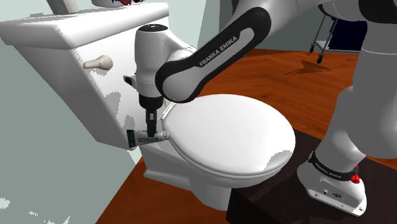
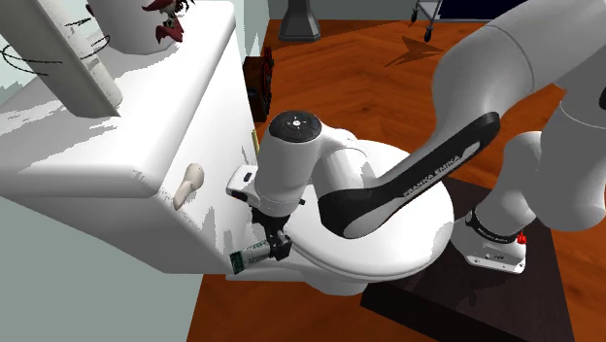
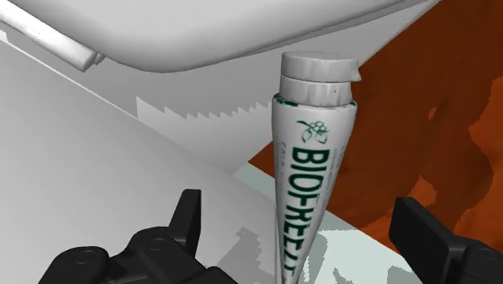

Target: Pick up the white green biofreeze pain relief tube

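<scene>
Here the gripper's (image 1: 151,127) jaws are seen standing wide apart in the wrist view, with one black finger (image 3: 187,219) on either side of the tube (image 3: 310,169) and a clear gap left on both sides, so that nothing is clasped. The tube is white with dark green lettering and a grey-white cap, and its length is laid roughly along the line between the two fingers' middle. In the shoulder view the gripper is pointed straight down over the tube (image 1: 143,136), which is laid flat at the foot of the toilet tank (image 1: 63,57), just beside the edge of the closed white lid (image 1: 222,133); its green end is turned toward that view's left. The same placing is shown in the second exterior view, the tube (image 2: 251,256) lying just under the fingertips. A pale flush lever (image 1: 98,62) is fixed on the tank's front, above the tube. A reddish-brown wooden floor (image 1: 280,76) is spread beyond the toilet, and the arm (image 1: 216,54) is carried on a dark stand (image 1: 267,203).
</scene>
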`<action>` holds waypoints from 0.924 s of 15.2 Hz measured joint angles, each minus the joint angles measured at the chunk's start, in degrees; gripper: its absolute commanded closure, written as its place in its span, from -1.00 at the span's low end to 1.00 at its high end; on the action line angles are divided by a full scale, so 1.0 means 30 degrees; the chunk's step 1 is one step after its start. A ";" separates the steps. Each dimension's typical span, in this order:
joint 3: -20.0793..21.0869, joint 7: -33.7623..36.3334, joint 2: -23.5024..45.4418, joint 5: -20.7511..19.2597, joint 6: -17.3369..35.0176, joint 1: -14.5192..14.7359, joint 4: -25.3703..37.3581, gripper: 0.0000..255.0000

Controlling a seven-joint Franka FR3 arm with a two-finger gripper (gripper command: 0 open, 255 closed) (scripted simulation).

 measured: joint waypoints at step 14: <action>-0.0117 0.0261 0.1617 -0.0882 0.1876 0.0436 -0.0257 1.00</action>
